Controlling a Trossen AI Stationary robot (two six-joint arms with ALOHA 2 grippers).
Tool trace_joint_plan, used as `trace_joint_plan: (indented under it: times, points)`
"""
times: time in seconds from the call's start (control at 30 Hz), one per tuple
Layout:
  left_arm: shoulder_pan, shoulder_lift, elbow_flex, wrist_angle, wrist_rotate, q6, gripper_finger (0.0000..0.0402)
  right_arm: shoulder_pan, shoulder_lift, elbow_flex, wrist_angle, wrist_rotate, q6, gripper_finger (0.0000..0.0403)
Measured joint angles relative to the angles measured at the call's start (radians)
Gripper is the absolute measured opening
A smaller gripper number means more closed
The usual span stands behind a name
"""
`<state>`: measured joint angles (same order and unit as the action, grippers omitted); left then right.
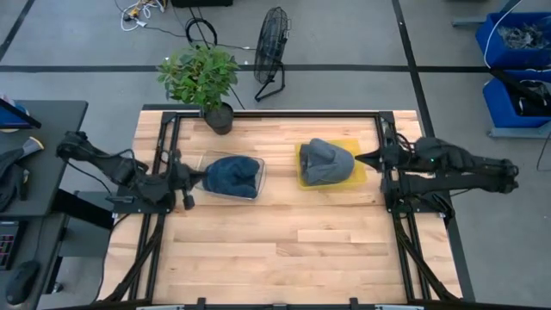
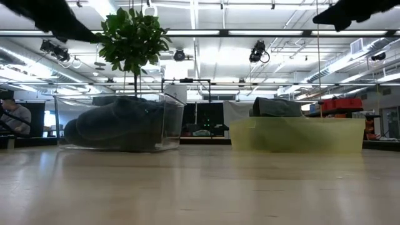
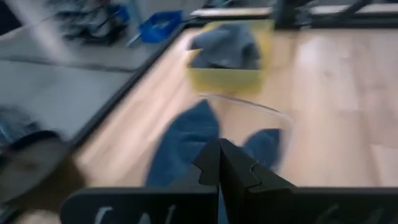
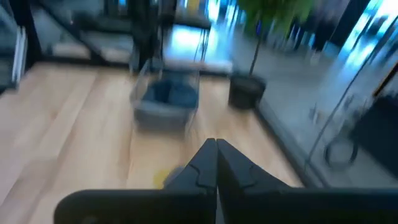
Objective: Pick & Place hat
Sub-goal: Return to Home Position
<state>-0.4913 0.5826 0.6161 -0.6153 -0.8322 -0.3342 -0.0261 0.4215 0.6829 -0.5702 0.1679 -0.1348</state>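
Note:
A dark blue hat [image 1: 232, 175] lies in a clear plastic bin [image 1: 256, 164] at the table's left middle; the low view shows the blue hat [image 2: 119, 125] filling it. A grey hat [image 1: 329, 160] lies in a yellow bin [image 1: 303, 178] at the right middle, also the grey hat [image 3: 225, 46] in the left wrist view. My left gripper [image 1: 201, 177] hovers at the clear bin's left end, shut and empty [image 3: 219, 163]. My right gripper [image 1: 360, 158] hovers at the yellow bin's right edge, shut and empty [image 4: 216, 163].
A potted plant [image 1: 207, 79] stands at the table's far edge, behind the clear bin. A floor fan [image 1: 270, 52] is beyond the table. Bare wood [image 1: 293, 250] spans the near half of the table. Black frame rails [image 1: 159, 146] run along both sides.

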Motion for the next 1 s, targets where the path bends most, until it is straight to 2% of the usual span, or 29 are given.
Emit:
trace_joint_plan:
  times: [0.17, 0.3, 0.5, 0.73, 1.0]
  points:
    - [0.012, -0.161, -0.207, 0.385, 0.149, 0.208, 0.0003, 0.000, -0.201, -0.205, 0.245, 0.000, -0.066, 0.0004]
    - [0.042, -0.278, -0.290, 0.613, 0.320, 0.364, 0.0003, 0.000, -0.311, -0.269, 0.282, 0.000, -0.043, 0.0004]
    - [0.093, -0.439, -0.363, 0.633, 0.343, 0.433, 0.0003, 0.000, -0.419, -0.338, 0.306, 0.001, -0.001, 0.0004]
    - [0.127, -0.584, -0.438, 0.632, 0.343, 0.458, 0.0003, -0.001, -0.421, -0.413, 0.385, 0.001, -0.001, 0.0004]
    - [0.142, -0.570, -0.556, 0.752, 0.344, 0.427, 0.0003, -0.001, -0.421, -0.595, 0.653, 0.000, 0.026, 0.0004]
